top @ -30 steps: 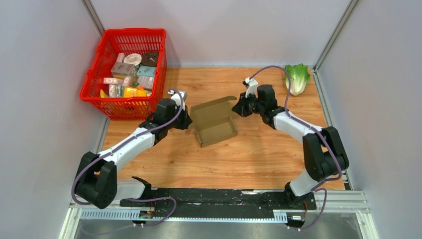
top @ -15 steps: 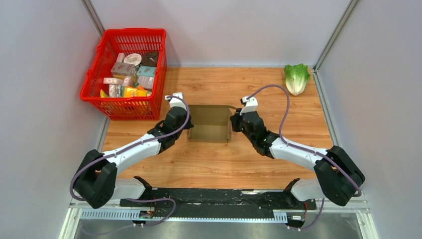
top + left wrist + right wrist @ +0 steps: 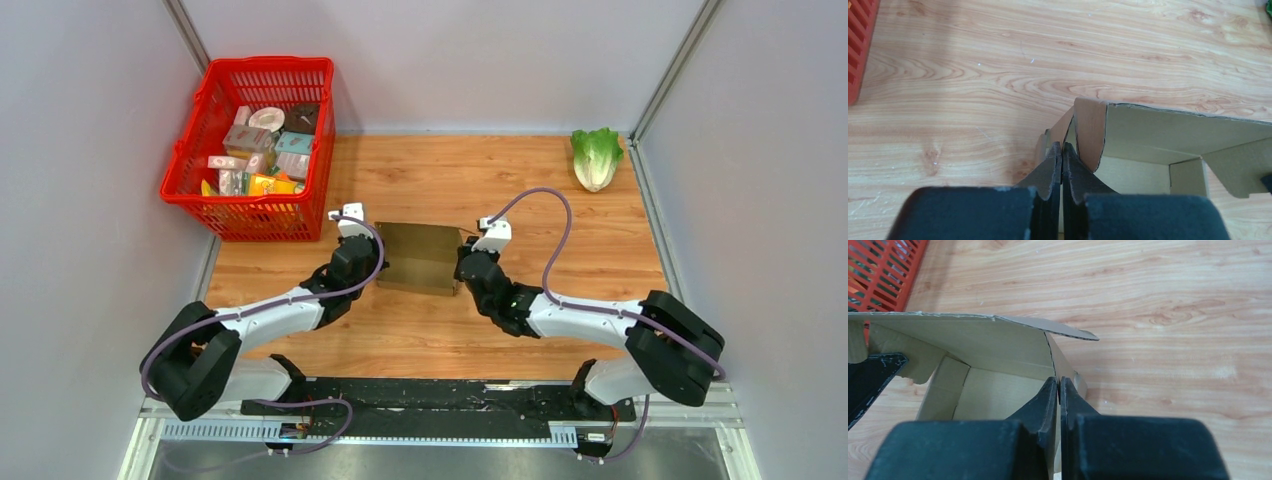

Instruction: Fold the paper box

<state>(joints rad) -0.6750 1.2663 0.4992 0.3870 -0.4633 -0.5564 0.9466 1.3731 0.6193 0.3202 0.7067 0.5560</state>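
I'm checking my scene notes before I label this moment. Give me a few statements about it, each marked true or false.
1. The paper box is between the left end effector and the right end effector. True.
2. The red basket is empty. False: it holds small packages.
3. The lettuce lies at the far right corner. True.
4. Both end effectors are wide open. False: both are shut, pinching the paper box's side walls.
5. The paper box lies inside the red basket. False: it is over the wooden table, to the right of the basket.

Wooden tabletop [image 3: 440, 170] between plain grey walls [image 3: 450, 60]
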